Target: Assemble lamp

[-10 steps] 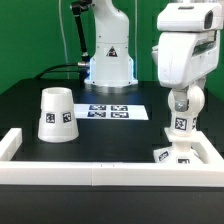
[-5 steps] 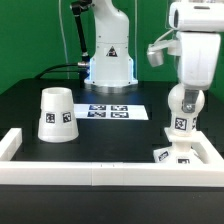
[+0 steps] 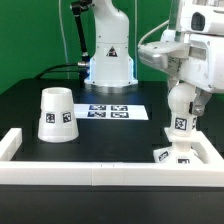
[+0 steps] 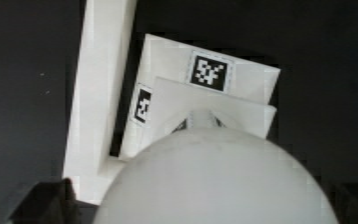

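Three white plastic parts are on the table (image 3: 30,95); we take the bulb (image 3: 181,108) first. It stands upright on the flat square base (image 3: 170,154), at the exterior view's right, in the corner formed by the white border rail (image 3: 90,172). Its long axis is vertical, with the ball head uppermost and a black-and-white marker on the neck below it.

The deciding relation is that the jaws straddle the ball head, in line with that axis. In the wrist view the rounded head (image 4: 211,180) fills the space beneath the camera. A dark fingertip shows at each side, apart from the head. We judge the jaws spread and pinching nothing, though the fingertips are dim. The single arm (image 3: 196,45) leans in from the exterior view's right.

The shade (image 3: 56,115) rests on its wider end at the exterior view's left, well apart from bulb and jaws. It is a smooth tapered cup bearing two markers. The marker board (image 3: 115,111) lies flat between the two.

All three parts look hard, matt and light. The ball offers no flat faces, so we expect it would slip easily under a pinch.

We judge the bulb seated and the shade not yet fitted.
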